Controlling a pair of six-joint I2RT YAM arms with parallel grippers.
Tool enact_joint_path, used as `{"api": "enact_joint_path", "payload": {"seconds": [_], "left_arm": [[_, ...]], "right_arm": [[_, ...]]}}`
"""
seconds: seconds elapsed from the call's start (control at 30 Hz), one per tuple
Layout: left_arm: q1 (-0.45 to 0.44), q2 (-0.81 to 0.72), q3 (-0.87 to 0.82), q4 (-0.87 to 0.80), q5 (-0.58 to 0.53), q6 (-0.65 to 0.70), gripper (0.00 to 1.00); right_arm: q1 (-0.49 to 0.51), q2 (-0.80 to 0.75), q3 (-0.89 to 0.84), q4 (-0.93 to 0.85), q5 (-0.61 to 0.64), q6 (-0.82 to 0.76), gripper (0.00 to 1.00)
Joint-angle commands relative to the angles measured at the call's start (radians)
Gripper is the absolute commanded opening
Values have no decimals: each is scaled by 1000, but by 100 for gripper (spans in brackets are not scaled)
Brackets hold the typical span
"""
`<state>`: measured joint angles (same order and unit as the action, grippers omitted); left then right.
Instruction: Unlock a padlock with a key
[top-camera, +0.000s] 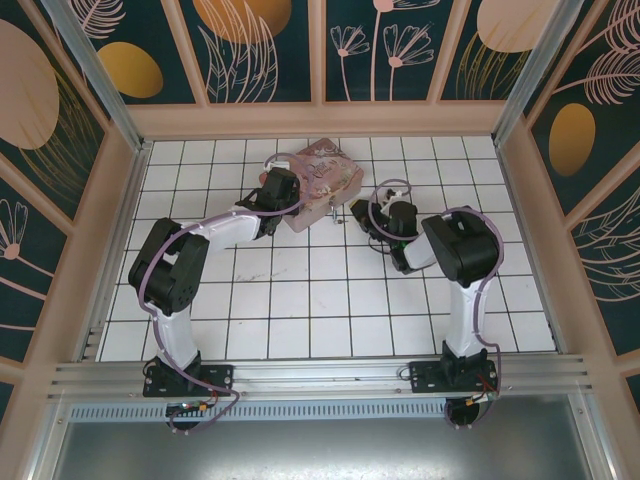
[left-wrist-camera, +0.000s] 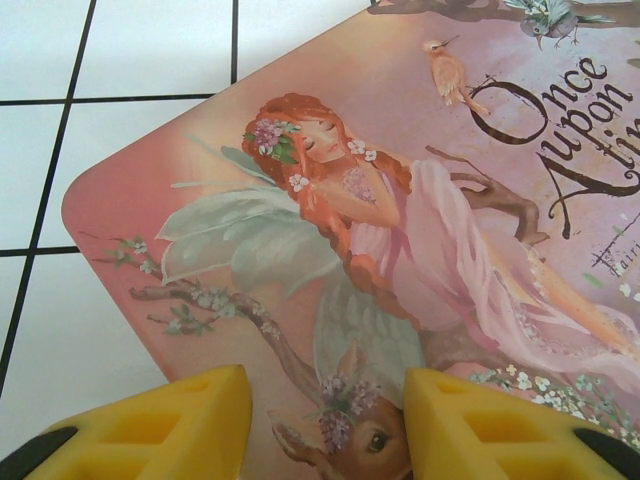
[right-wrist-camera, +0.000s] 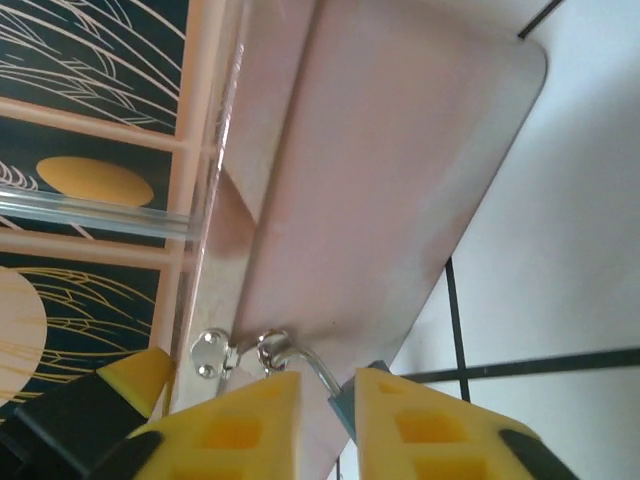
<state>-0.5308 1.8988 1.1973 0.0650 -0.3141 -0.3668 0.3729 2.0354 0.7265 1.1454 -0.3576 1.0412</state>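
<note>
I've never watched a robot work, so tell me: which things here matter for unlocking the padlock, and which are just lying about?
Part of the job: padlock, hooked onto the pink tin box; right gripper, just short of the padlock; left gripper, over the tin's lid.

Just surroundings: white tiled table; patterned walls.

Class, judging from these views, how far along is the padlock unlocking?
Done: left end effector sits open over the tin; right end effector is near the padlock. In hand: seemingly lining up on the padlock. To do: its shackle threads the hasp, so unlocking with the key remains.
</note>
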Motion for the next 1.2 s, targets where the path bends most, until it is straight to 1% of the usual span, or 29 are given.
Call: {"api": "enact_joint_path", "payload": {"seconds": [0.0, 0.03, 0.1, 0.3, 0.5, 0.73, 0.8, 0.93, 1.03, 1.07, 1.1, 1.17], "left_arm": [[11, 100, -64, -231, 100, -9, 46], [12, 100, -62, -231, 101, -8, 47], [12, 100, -62, -231, 103, -8, 47], [11, 97, -56, -235, 112, -9, 47], [11, 98, -51, -232, 122, -11, 46], [11, 97, -50, -231, 132, -11, 46], [11, 97, -50, -229, 134, -11, 46], [11, 95, -51, -228, 136, -9, 46], [12, 94, -53, -225, 139, -9, 46], [11, 95, -53, -223, 140, -9, 46], [11, 97, -53, -223, 142, -8, 46], [12, 98, -52, -223, 142, -8, 46]], "right_arm": [[39, -51, -8, -119, -23, -145, 33], [52, -56, -1, -155, -13, -176, 36], [72, -64, 18, -223, 11, -234, 38], [125, -71, 83, -423, 149, -372, 37], [155, -55, 156, -546, 271, -460, 37], [168, -13, 251, -651, 364, -532, 37], [187, 0, 267, -667, 368, -536, 35], [189, 21, 290, -679, 368, -540, 34], [192, 24, 288, -675, 368, -541, 31], [191, 24, 286, -673, 368, -541, 29], [191, 23, 282, -671, 368, -541, 24], [192, 17, 270, -663, 368, -542, 19]]}}
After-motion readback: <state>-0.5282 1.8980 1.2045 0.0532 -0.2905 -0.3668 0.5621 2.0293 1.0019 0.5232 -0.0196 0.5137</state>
